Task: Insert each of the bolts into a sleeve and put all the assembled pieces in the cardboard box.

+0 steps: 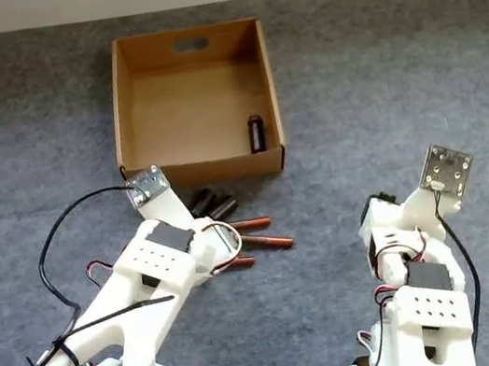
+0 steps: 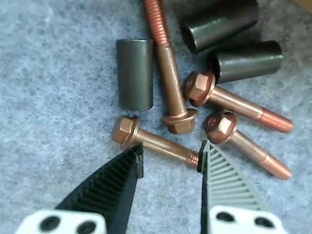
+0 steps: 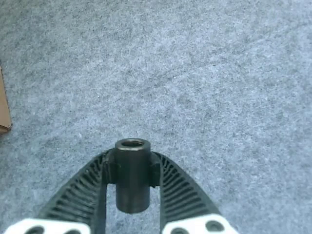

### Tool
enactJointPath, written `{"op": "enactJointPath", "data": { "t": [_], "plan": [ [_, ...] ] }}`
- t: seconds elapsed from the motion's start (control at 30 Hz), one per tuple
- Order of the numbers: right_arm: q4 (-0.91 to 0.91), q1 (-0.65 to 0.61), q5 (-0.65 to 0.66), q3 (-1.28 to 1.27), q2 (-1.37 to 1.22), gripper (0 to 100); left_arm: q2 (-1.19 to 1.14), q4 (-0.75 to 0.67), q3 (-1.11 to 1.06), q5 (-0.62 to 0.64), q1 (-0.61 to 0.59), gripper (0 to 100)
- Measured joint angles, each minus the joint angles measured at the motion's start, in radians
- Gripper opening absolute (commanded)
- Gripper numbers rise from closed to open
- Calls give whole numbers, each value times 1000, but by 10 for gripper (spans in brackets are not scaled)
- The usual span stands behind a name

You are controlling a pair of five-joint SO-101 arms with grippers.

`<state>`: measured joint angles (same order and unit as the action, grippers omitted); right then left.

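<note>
Straddling one bolt (image 2: 153,142), left gripper (image 2: 170,152) spread open; three more bolts (image 2: 168,73) and three loose sleeves (image 2: 135,73) crowd just beyond its tips on grey worktop (image 2: 48,97). Right gripper (image 3: 132,162) clamped on a sleeve (image 3: 131,183), well apart. Cardboard box (image 1: 204,167) past left gripper, one dark piece (image 1: 256,132) inside

left fingers (image 2: 105,190) apart, low | right fingers (image 3: 78,195) clamping sleeve (image 3: 132,175), arm (image 1: 427,302) likely raised

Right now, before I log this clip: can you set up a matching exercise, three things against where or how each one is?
Things:
1. lone sleeve
2. copper bolts
3. cardboard box

States:
a. loose on the carpet
b. holds one dark piece
c. clamped in the right jaws

Pairs: 1-c, 2-a, 3-b.
</note>
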<state>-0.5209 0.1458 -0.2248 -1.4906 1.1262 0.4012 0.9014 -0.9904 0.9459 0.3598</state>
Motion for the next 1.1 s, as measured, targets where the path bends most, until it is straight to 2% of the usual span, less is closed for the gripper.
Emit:
{"op": "enactJointPath", "data": {
  "t": [0.57, 0.8, 1.1],
  "plan": [
    [0, 0, 0, 0, 0, 6, 0, 48, 0, -54, 0, 207],
    [0, 0, 0, 0, 0, 6, 0, -29, -38, -43, 0, 207],
    [0, 0, 0, 0, 0, 6, 0, -40, -43, -21, -2, 204]
  ]
}}
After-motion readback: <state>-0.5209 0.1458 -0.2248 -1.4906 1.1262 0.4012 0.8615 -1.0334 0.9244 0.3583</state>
